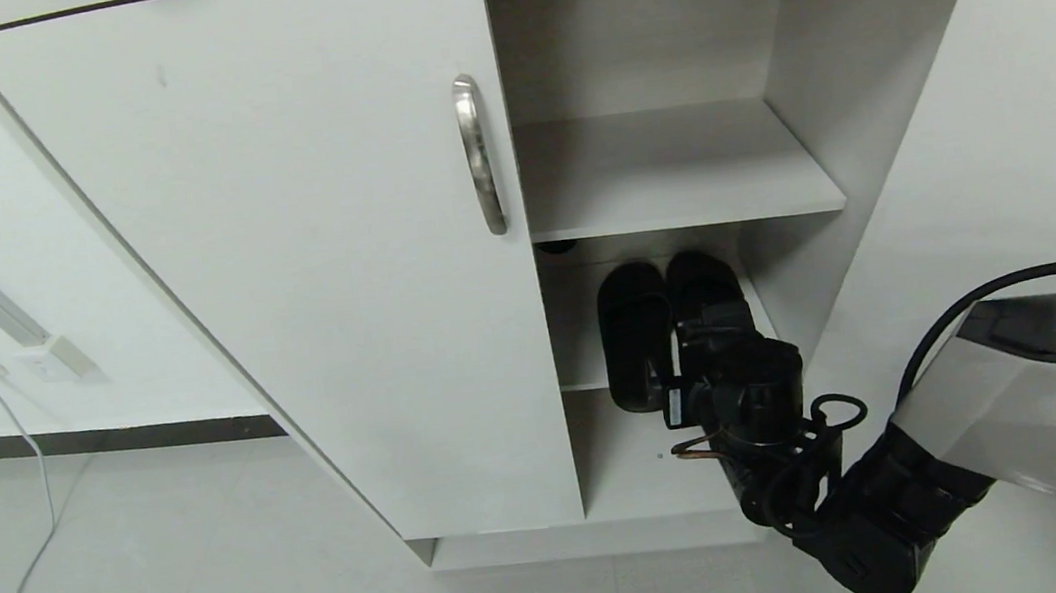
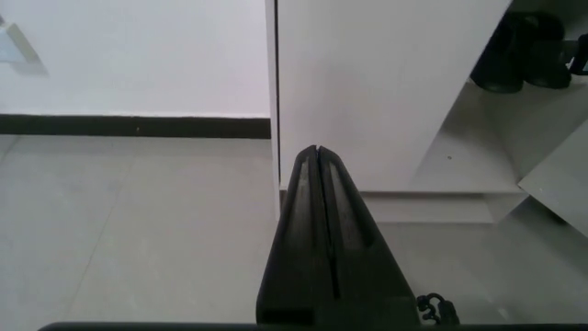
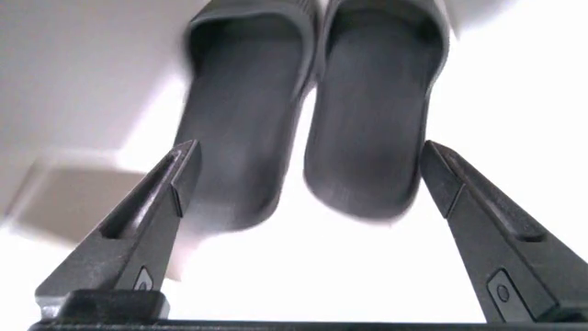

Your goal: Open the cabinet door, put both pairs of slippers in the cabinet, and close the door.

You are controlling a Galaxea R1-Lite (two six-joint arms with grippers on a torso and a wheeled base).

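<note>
A: Slippers (image 1: 638, 333), one black pair, lie side by side on the lower shelf (image 1: 578, 331) of the cabinet (image 1: 645, 20), toward 4 o'clock from the middle of the head view. Toes point to the back.

B: And the right gripper (image 3: 310, 152)?

A: Its fingers are spread wide with nothing in them. The slippers' heels are just ahead, between the two tips. I judge this to be the let-go of the first pair.

B: How should it be finished well?

A: Keep the fingers wide and back straight out along the line of the arm, toward 5 o'clock, so neither tip catches a heel. The heel at the 9 o'clock side seems to hang past the shelf's front edge. A light nudge deeper first would be safer, or the door may hit it later.

B: What is in the way?

A: The upper shelf (image 1: 673, 168) sits close above, at 1 o'clock, so don't lift while still inside. The open door (image 1: 1021, 125) stands at 3 o'clock, right beside the arm's path. The shut door (image 1: 283, 266) and its handle (image 1: 479, 156) fill 9 to 12 o'clock.

B: The left gripper (image 2: 317, 156)?

A: Closed on nothing, low over the floor, pointing at the cabinet's base. A cord (image 1: 26, 560) trails at 8 o'clock, well apart.
</note>
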